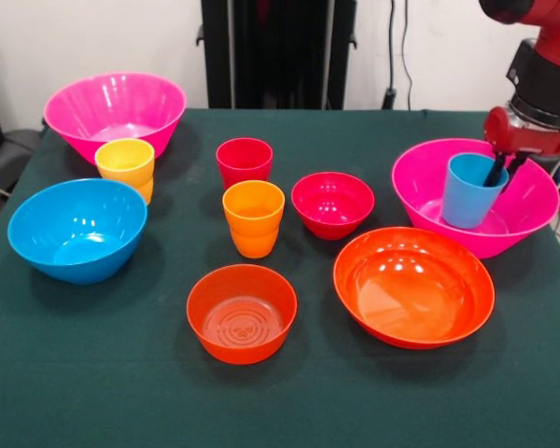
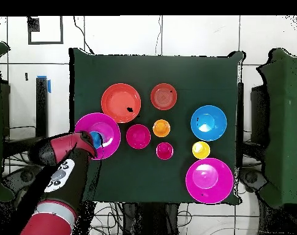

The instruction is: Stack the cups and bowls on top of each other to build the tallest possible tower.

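Blue cup point(image 1: 472, 191) rim between gripper point(image 1: 502, 170) fingers, inside pink bowl point(image 1: 420, 187).

Bright, even overhead light; front view sharp. Soft short shadows under bowls on the worktop point(image 1: 93, 373). White glare spots inside the wide orange bowl point(image 1: 413, 287) and the blue bowl point(image 1: 77, 230) left of it.

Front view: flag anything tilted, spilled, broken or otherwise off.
Only the blue cup stands out: it sits tilted inside the right pink bowl, clear of the wall, with the hand reaching into its mouth. Every other cup and bowl stands upright and apart. No spill or damage shows.
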Available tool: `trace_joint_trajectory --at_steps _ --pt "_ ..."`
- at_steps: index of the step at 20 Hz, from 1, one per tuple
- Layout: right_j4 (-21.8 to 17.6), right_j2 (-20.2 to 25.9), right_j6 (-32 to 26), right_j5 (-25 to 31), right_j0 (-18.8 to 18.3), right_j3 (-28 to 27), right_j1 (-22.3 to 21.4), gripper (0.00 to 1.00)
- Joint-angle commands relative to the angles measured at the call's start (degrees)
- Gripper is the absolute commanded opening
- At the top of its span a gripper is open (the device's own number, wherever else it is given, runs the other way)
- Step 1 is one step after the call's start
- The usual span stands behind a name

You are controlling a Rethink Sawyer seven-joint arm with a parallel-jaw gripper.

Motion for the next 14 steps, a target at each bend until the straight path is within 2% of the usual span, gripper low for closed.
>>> trace_joint_trajectory --at_steps 1,2,3,11,14 --pt "2.24 3.14 11.57 2.32 0.76 -2.93 2.42 0.0" --pt "2.41 3.17 11.71 2.41 0.74 -2.86 2.4 0.0" --pt "2.57 3.2 11.84 2.49 0.72 -2.78 2.37 1.0" --pt "2.58 2.87 11.3 1.29 0.63 -2.89 2.32 1.0" --pt "2.55 3.36 10.45 3.07 0.04 -2.08 1.19 1.0"
